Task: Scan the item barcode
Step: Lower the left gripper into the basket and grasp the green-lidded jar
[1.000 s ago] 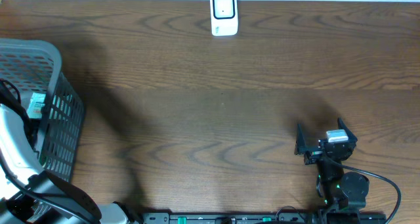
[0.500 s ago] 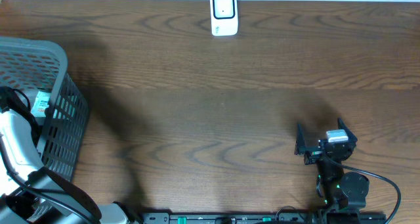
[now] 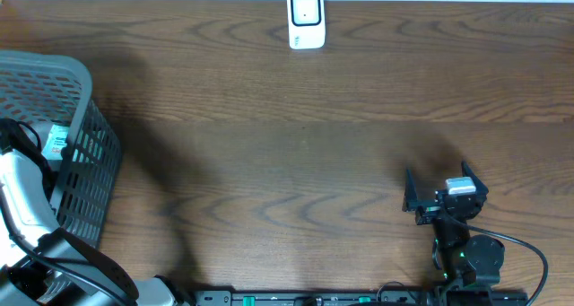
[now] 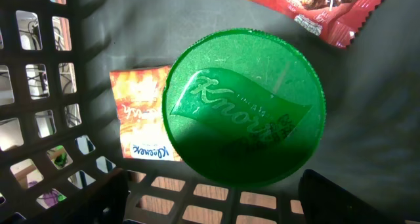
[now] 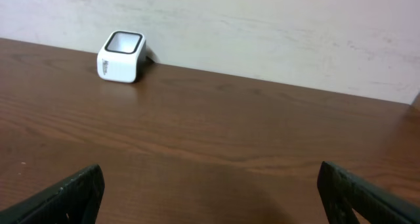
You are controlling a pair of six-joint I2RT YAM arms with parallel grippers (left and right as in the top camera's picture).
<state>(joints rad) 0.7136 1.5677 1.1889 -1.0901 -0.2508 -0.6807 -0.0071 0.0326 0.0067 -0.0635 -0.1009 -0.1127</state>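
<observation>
My left gripper (image 4: pixel 213 207) is inside the grey basket (image 3: pixel 85 153) at the table's left edge, open, its dark fingertips (image 4: pixel 88 201) at the bottom corners of the left wrist view. Straight ahead of it lies an item with a round green Knorr lid (image 4: pixel 243 109), untouched between the spread jaws. The white barcode scanner (image 3: pixel 306 19) stands at the far middle of the table and also shows as scanner (image 5: pixel 121 56). My right gripper (image 3: pixel 442 196) rests near the front right, open and empty, facing the scanner.
An orange sachet (image 4: pixel 138 112) lies partly under the green lid, and a red snack wrapper (image 4: pixel 315 7) sits beyond it. The basket's lattice wall (image 4: pixel 39 86) stands close on the left. Bare wooden table (image 3: pixel 296 162) lies between basket, scanner and right arm.
The left arm pushed slightly further into the basket, whose near corner shifted a little to the right, then held still. The right arm has not moved.
</observation>
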